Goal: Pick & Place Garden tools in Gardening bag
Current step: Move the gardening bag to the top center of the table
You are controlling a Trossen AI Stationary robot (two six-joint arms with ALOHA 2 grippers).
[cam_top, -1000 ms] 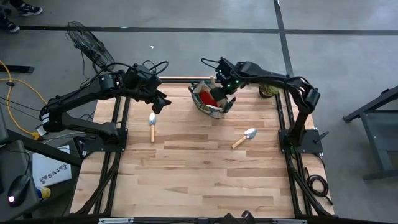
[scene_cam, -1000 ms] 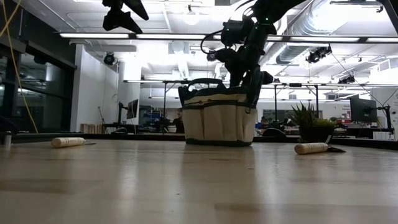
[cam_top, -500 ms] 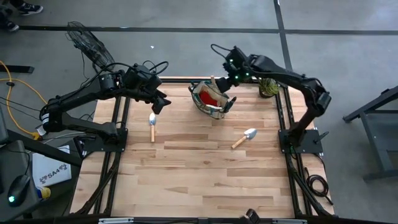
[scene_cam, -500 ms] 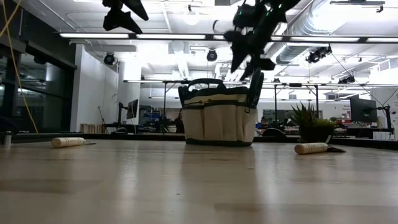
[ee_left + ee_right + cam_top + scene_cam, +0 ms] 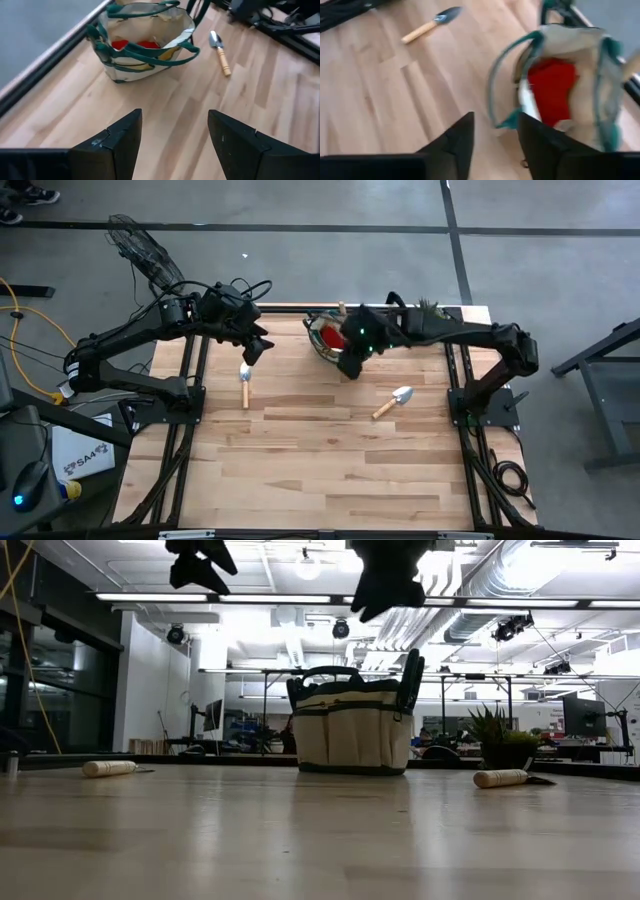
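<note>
Beige gardening bag (image 5: 145, 55), red cloth piece (image 5: 131, 45) inside

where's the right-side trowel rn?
In the high view the trowel lies flat on the table's right half, apart from the gardening bag and nearer the camera's bottom edge, close to the right arm's base.

Grey concrete floor (image 5: 300, 205) around the wooden table (image 5: 320, 460), ceiling strip lights (image 5: 250, 597) and ducts overhead

The right arm (image 5: 430, 332) covers part of the bag (image 5: 328, 340) in the high view. Bag contents other than the red cloth (image 5: 551, 90) are indistinct. The low view crops both grippers at its top edge.
</note>
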